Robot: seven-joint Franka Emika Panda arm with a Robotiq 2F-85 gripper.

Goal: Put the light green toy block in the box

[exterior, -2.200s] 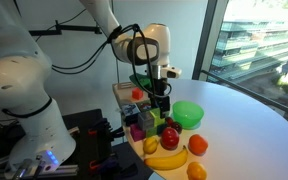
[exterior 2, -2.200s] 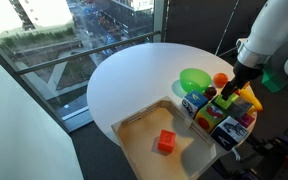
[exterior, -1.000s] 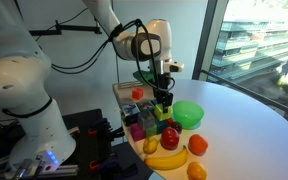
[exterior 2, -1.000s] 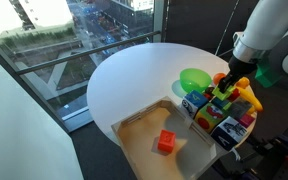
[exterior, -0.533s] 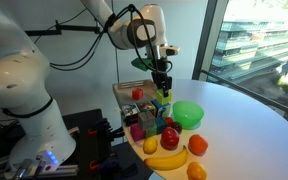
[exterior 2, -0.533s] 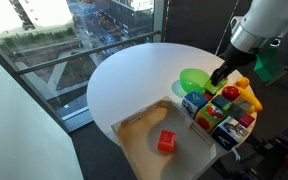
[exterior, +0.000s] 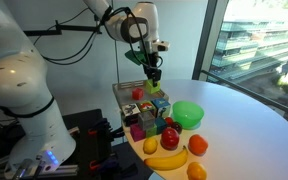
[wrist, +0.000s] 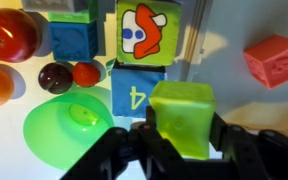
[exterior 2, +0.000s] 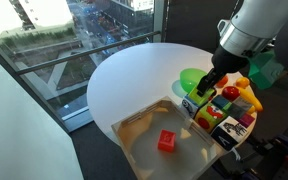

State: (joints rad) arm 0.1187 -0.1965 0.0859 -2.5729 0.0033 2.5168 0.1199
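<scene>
The light green toy block (wrist: 182, 118) is a pale lime cube clamped between my gripper's (wrist: 182, 135) two black fingers in the wrist view. In both exterior views the gripper (exterior: 153, 80) (exterior 2: 205, 88) hangs in the air above the cluster of toy blocks, beside the box's edge. The box (exterior 2: 134, 135) is a shallow tray at the table's rim, with a red block (exterior 2: 166, 141) lying inside it. From the wrist, the box floor (wrist: 234, 90) and the same red block (wrist: 275, 62) lie to the right of the held cube.
Under the gripper stand a blue block marked 4 (wrist: 134, 95) and a picture block (wrist: 142, 32). A round green bowl (exterior 2: 195, 78) sits beside them. Toy fruit, with an apple (wrist: 9, 35) and a banana (exterior: 166, 158), lies close by on the round white table (exterior 2: 134, 75).
The arm has risen from the block cluster with the light green block in its fingers and shifted toward the box side. The jaws have closed on it.
</scene>
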